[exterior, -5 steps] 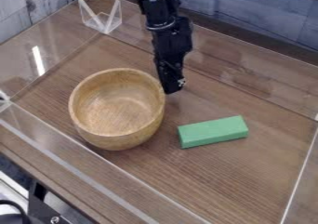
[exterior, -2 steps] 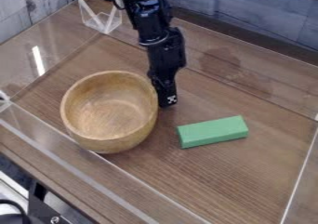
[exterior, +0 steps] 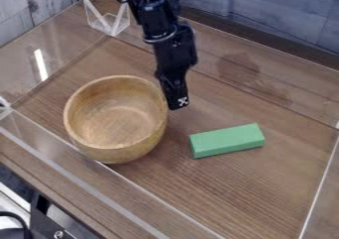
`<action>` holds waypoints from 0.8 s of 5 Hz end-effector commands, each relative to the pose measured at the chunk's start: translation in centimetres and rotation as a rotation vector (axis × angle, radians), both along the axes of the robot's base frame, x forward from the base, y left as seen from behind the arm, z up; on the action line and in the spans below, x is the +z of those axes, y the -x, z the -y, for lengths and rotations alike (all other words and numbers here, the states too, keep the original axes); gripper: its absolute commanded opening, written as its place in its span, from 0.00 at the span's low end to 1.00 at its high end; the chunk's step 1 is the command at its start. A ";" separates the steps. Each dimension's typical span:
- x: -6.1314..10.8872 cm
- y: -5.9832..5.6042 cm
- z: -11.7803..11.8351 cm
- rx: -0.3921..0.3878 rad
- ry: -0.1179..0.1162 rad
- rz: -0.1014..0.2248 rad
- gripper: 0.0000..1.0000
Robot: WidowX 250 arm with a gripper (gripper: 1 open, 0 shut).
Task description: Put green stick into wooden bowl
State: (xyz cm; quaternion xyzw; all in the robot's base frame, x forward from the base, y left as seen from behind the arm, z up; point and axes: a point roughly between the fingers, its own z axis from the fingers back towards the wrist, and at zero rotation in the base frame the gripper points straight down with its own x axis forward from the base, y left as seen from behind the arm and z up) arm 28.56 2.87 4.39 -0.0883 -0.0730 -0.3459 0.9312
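Note:
The green stick (exterior: 227, 140) lies flat on the wooden table, right of centre. The wooden bowl (exterior: 117, 117) stands to its left, upright and with nothing in it. My gripper (exterior: 180, 103) hangs from the black arm coming down from the top. Its fingertips sit close together just off the bowl's right rim, a short way up and left of the stick. The jaws are shut with nothing between them.
Clear acrylic walls (exterior: 47, 64) fence in the wooden table top (exterior: 265, 84) on all sides. A clear plastic bracket (exterior: 106, 20) stands at the back left. A dark stone wall runs behind.
The bowl has slid a little to the left and towards the front, and the arm has moved down beside its right rim. The green stick has not moved.

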 end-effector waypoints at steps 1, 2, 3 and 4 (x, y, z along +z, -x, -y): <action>1.9 0.4 1.1 -0.037 -0.001 0.056 1.00; 2.3 1.1 2.0 -0.068 0.011 0.063 1.00; 1.7 0.9 2.9 -0.113 0.018 0.069 1.00; 0.8 0.7 4.1 -0.163 0.020 0.067 1.00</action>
